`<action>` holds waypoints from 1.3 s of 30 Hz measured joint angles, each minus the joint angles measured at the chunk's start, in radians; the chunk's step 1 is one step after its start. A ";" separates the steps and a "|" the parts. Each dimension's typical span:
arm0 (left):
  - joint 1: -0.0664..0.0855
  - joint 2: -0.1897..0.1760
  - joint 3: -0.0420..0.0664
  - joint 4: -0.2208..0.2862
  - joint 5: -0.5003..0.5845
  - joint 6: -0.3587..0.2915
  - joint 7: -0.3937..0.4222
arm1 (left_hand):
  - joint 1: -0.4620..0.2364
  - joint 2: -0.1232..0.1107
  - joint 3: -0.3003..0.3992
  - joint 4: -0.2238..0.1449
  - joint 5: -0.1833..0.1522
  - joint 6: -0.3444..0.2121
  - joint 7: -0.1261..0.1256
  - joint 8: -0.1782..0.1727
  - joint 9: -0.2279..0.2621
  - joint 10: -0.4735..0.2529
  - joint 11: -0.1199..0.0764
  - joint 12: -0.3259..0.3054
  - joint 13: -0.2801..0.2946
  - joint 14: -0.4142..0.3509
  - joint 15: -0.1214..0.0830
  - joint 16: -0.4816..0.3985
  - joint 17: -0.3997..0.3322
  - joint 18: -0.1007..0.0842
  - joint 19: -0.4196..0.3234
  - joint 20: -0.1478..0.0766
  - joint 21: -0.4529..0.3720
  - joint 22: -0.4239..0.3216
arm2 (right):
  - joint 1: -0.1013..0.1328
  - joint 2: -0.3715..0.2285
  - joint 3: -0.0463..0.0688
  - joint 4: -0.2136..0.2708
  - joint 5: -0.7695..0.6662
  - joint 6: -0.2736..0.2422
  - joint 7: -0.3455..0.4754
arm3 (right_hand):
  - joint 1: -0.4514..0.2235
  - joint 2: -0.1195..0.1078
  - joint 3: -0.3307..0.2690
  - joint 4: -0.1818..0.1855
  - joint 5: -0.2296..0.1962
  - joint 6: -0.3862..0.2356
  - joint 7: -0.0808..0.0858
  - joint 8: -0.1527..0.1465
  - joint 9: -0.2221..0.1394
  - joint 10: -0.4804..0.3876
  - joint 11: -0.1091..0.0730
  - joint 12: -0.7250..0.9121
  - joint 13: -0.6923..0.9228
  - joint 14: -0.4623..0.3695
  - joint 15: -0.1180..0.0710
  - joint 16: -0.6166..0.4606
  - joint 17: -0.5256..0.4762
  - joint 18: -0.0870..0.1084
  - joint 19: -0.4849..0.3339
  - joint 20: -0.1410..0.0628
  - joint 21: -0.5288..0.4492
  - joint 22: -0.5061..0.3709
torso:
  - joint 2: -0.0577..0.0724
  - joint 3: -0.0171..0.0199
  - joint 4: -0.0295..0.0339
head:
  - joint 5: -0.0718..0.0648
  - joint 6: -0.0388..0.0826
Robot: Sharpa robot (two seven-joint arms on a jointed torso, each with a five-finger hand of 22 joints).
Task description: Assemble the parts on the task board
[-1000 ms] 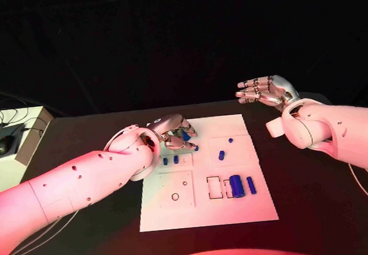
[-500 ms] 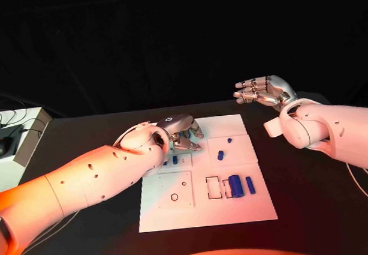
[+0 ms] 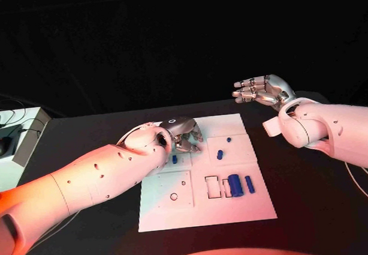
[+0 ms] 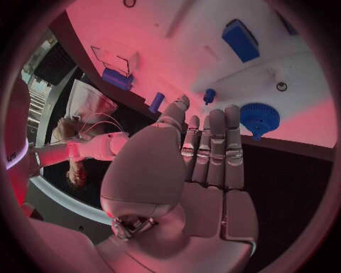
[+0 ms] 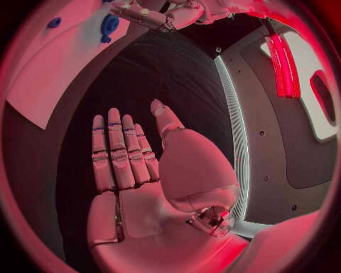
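Lying at the far left of the black table, a pale box with cables and a dark mouse-like object on top is seen near the table's edge. The left arm is extended across the near left part of the table, and the left hand is held over the far left corner of the task board; in the left wrist view its fingers are laid straight and side by side with nothing between them and the thumb, so the hand is seen flat and empty. Just past those fingertips in that view, a blue toothed wheel is seen on the board, with a small blue peg beside it and a blue block further along. In the head view, a short blue piece is seen just beside the left hand, a second short blue piece lies toward the board's middle, and a tiny blue piece sits just beyond it. On the near half of the board, a large blue cylinder is lying beside a thin blue rod, next to a rectangular outline. The right hand is held above the table's far right area, well apart from the board, with its fingers slightly curled, parted, and holding nothing.
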 measured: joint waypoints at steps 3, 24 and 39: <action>0.000 0.003 -0.001 -0.008 -0.005 0.003 -0.005 | 0.000 0.000 0.002 0.002 0.000 0.000 0.000 0.000 0.000 0.000 0.000 0.000 0.000 0.000 0.000 0.013 -0.005 0.000 0.007 0.000 0.000 0.012 | 0.000 0.000 0.000 0.001 0.000 0.000 0.000 | 0.000 0.000 0.000 0.000 0.000 0.000 0.000 0.000 0.000 0.000 0.000 0.000 0.000 0.000 0.000 0.000 0.000 0.000 0.000 0.000 0.000 0.000 | 0.000 0.0000 0.0003 | -0.001 0.000; 0.000 0.031 -0.003 -0.068 -0.015 0.015 -0.012 | -0.011 -0.011 0.110 -0.022 0.000 0.012 0.017 0.000 -0.002 0.073 -0.009 -0.051 0.000 0.004 -0.004 0.057 -0.009 0.015 0.020 -0.005 0.023 0.044 | 0.000 0.000 0.000 0.006 0.000 0.000 0.000 | 0.000 0.000 0.003 -0.003 0.008 0.000 0.000 0.000 0.000 0.000 0.000 -0.004 0.000 0.000 0.000 0.000 -0.001 0.000 0.000 0.000 0.000 0.000 | 0.000 -0.0002 0.0005 | -0.002 -0.005; 0.000 0.039 -0.007 -0.084 -0.011 0.035 -0.012 | -0.019 -0.019 0.113 -0.019 0.000 0.004 0.025 0.000 -0.002 0.073 -0.009 -0.063 0.000 0.004 -0.004 0.061 -0.009 0.015 0.020 -0.005 0.027 0.044 | 0.000 -0.001 0.000 0.008 0.000 0.000 0.000 | 0.000 0.000 0.003 -0.003 0.008 0.000 0.000 0.000 0.000 0.000 0.000 -0.004 0.000 0.000 0.000 0.000 -0.001 0.000 0.000 0.000 0.000 0.000 | 0.000 0.0005 0.0007 | -0.006 -0.010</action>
